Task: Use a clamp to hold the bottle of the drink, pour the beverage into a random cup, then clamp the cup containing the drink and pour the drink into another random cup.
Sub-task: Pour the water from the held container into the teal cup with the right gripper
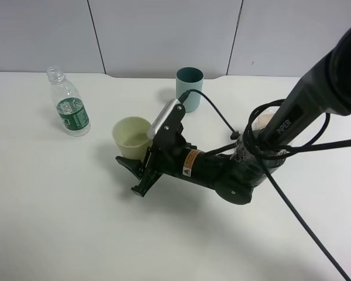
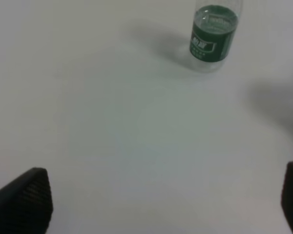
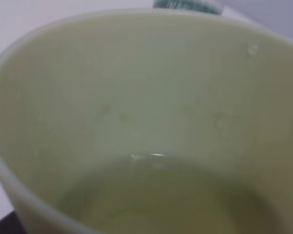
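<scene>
The bottle (image 1: 70, 105) stands uncapped at the far left; in the left wrist view the bottle (image 2: 214, 34) is well ahead of my open, empty left gripper (image 2: 166, 200). The pale yellow-green cup (image 1: 131, 136) is held in my right gripper, and clear liquid (image 3: 176, 204) lies in its bottom. My right gripper (image 1: 134, 174) reaches in from the right, low at this cup's base. One finger sits on each side of it and they are closed against it. In the right wrist view the cup wall (image 3: 136, 87) fills the frame. The teal cup (image 1: 189, 88) stands behind, untouched.
The right arm (image 1: 292, 117) and its black cables (image 1: 292, 205) cross the right half of the table. A pale round thing (image 1: 263, 121) is partly hidden behind the cables. White wall panels (image 1: 164, 35) close off the table's far edge.
</scene>
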